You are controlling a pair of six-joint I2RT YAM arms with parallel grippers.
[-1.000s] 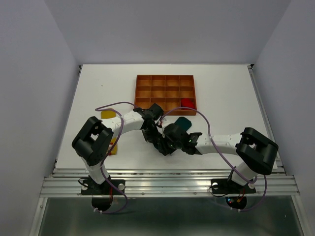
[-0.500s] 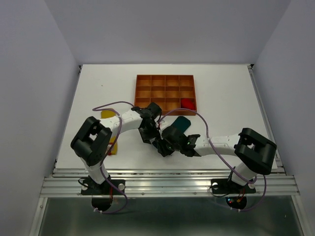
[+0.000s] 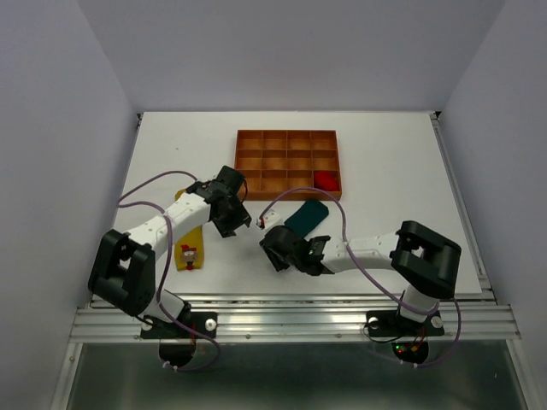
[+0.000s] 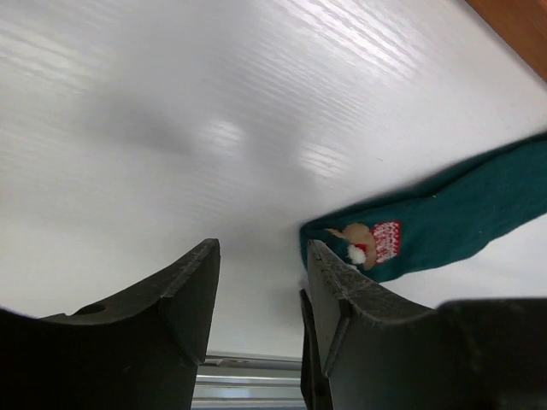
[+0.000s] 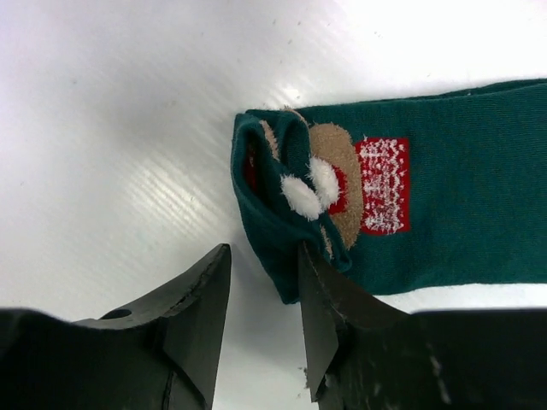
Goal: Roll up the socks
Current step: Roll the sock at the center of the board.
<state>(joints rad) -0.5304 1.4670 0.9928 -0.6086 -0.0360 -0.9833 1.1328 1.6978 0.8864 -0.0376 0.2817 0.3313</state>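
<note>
The dark teal sock [image 3: 306,215] lies flat on the white table just below the tray, with its patterned end folded over [image 5: 282,196]. My right gripper [image 3: 268,234] [image 5: 263,252] stands open at that folded end. Its right fingertip [image 5: 329,282] touches the fabric and the folded edge is between the jaws. My left gripper [image 3: 242,224] [image 4: 261,252] is open and empty, to the left of the teal sock [image 4: 444,213]. The red sock [image 3: 325,179] sits bundled in a tray compartment. The yellow sock [image 3: 189,249] lies flat at the left, partly under the left arm.
The orange-brown compartmented tray [image 3: 288,133] stands at the back centre, its corner showing in the left wrist view [image 4: 521,26]. Purple cables loop over both arms. The table's metal front rail [image 3: 291,312] runs close in front of the grippers.
My left gripper opened, let go of the teal sock and swung away to the left. The right gripper shifted slightly left. The teal sock still lies partly covered by the right gripper.
</note>
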